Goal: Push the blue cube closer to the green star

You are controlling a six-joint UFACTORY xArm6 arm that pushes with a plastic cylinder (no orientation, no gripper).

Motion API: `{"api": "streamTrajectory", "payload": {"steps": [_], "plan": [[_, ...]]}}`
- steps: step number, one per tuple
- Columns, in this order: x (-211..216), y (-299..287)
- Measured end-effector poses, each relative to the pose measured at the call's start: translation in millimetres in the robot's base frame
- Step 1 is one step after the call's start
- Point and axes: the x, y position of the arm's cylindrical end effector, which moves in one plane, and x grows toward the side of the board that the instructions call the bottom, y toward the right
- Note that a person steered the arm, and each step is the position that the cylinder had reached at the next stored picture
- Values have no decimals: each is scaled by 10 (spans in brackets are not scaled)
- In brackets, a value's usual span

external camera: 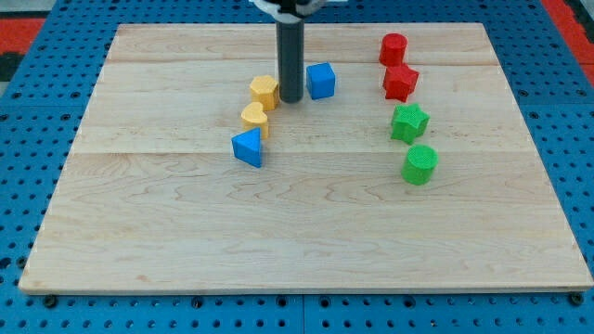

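The blue cube (320, 81) sits on the wooden board at the view's upper middle. The green star (408, 122) lies to its right and a little lower, well apart from it. My tip (290, 98) stands just left of the blue cube, between it and the yellow hexagon (264, 91), close to both.
A yellow heart-like block (254, 118) and a blue triangle (248, 147) lie below the hexagon. A red cylinder (393, 48) and a red star (400, 83) lie above the green star, a green cylinder (419, 164) below it. The board's edge (306, 289) meets blue pegboard.
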Motion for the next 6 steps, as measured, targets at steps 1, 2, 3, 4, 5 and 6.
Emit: {"api": "streamTrajectory", "payload": {"steps": [1,2,3,4,5,6], "plan": [[-419,-38],[-556,284],[-127,513],[345,684],[642,924],[515,966]]}}
